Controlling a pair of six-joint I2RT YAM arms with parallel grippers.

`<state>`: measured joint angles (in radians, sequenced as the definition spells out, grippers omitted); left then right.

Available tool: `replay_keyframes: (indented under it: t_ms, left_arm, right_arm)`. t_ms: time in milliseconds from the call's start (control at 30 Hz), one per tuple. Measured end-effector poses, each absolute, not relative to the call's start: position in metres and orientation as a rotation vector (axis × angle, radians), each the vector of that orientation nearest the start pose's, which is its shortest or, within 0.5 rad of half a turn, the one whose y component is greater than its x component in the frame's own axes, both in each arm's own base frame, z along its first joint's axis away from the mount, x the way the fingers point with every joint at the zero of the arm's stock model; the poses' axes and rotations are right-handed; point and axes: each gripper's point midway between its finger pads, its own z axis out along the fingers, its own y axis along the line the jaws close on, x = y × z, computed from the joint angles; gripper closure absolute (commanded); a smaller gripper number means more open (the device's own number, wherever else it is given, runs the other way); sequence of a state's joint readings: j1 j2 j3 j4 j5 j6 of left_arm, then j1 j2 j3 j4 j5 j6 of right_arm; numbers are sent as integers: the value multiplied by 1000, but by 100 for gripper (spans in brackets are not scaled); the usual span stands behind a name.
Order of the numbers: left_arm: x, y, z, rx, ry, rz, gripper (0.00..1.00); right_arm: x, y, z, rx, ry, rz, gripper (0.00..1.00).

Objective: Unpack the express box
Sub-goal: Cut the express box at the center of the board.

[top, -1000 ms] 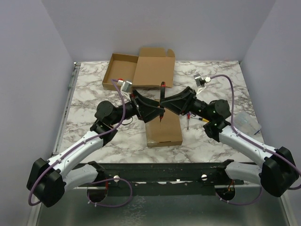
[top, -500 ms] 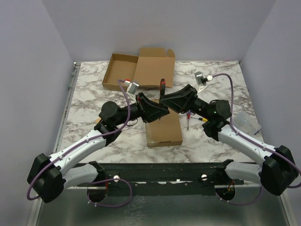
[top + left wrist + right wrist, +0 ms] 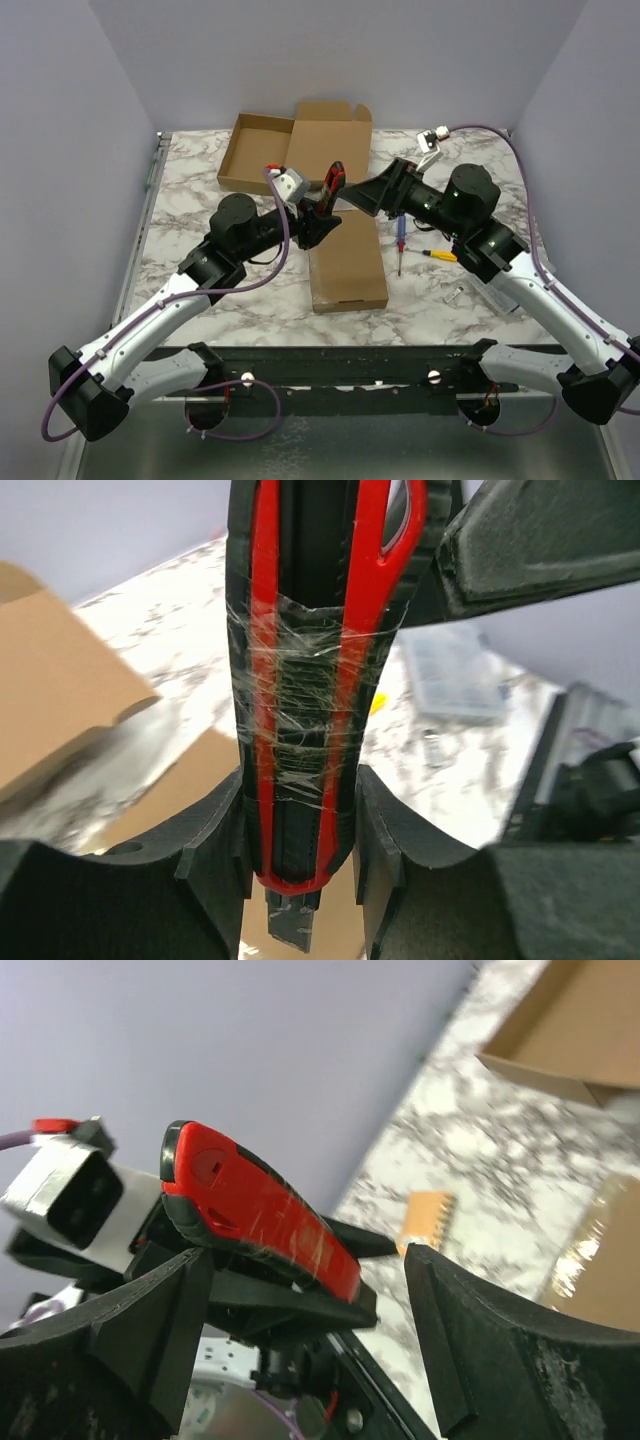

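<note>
Marbled counter (image 3: pixel 180 225) is ringed by pale walls (image 3: pixel 60 120). The closed express box (image 3: pixel 347 268) is laid centrally, an open carton (image 3: pixel 262 150) behind. A utility knife (image 3: pixel 300 710) is clamped by the left end effector (image 3: pixel 300 830); the right end effector (image 3: pixel 300 1290) is spread apart.

Lab booth w/ plain walls (image 3: pixel 330 50), marble tabletop (image 3: pixel 180 195).

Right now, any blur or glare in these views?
Left wrist: utility knife is sharp, with glare on its clear tape; the cardboard behind it is blurred. Right wrist: the knife is crisp, the marble table soft. Top external: even light, sharp throughout.
</note>
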<state>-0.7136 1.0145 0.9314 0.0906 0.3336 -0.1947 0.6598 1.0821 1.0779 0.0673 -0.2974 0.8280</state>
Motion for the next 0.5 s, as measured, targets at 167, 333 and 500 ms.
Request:
replay_keyframes:
  t_ms: [167, 333, 500]
  left_arm:
    - [251, -272, 312, 754, 1547, -752, 100]
    - [259, -266, 288, 823, 1600, -658, 100]
    - [262, -267, 264, 890, 1651, -618, 100]
  right_arm:
    - [259, 292, 370, -85, 1907, 1225, 20]
    - [260, 291, 346, -107, 2046, 1107, 20]
    - [258, 301, 328, -168, 2117, 1028, 22]
